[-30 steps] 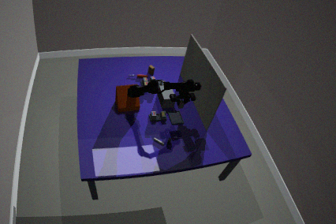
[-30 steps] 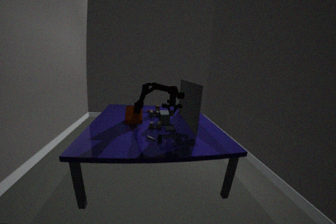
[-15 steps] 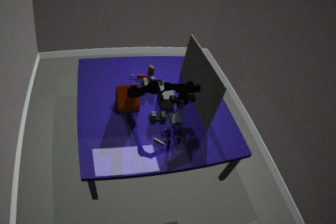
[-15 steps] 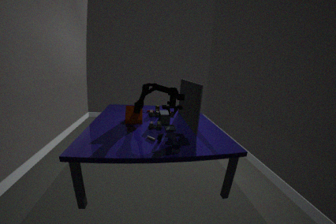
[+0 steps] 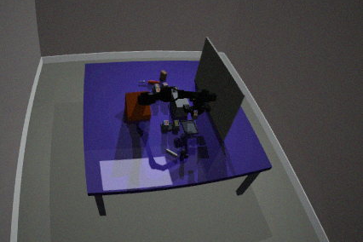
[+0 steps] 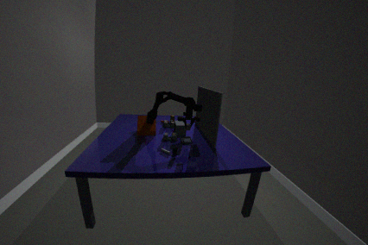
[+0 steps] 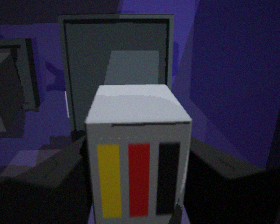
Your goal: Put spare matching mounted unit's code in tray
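Note:
My gripper (image 5: 195, 113) (image 6: 188, 122) (image 7: 138, 170) is shut on a pale spare block (image 7: 138, 105) with yellow, red and black stripes on the face toward the wrist camera. It holds the block above the table, near the tray. The shallow grey tray (image 5: 190, 127) (image 6: 187, 141) (image 7: 86, 45) has a dark inner edge; in the wrist view it lies beyond the block, with nothing visible in it. A larger grey box (image 5: 178, 112) (image 6: 180, 128), maybe the mounted unit, stands behind the tray; its code cannot be read. Another block (image 7: 6, 82) sits in a grey frame at the wrist view's left edge.
A tall grey panel (image 5: 219, 93) (image 6: 209, 113) stands right of the arm. An orange box (image 5: 137, 107) (image 6: 146, 126) is at the left. Small blocks (image 5: 165, 126) sit left of the tray. A light cylinder (image 5: 171, 152) lies in front, and a brown piece (image 5: 164, 75) stands behind.

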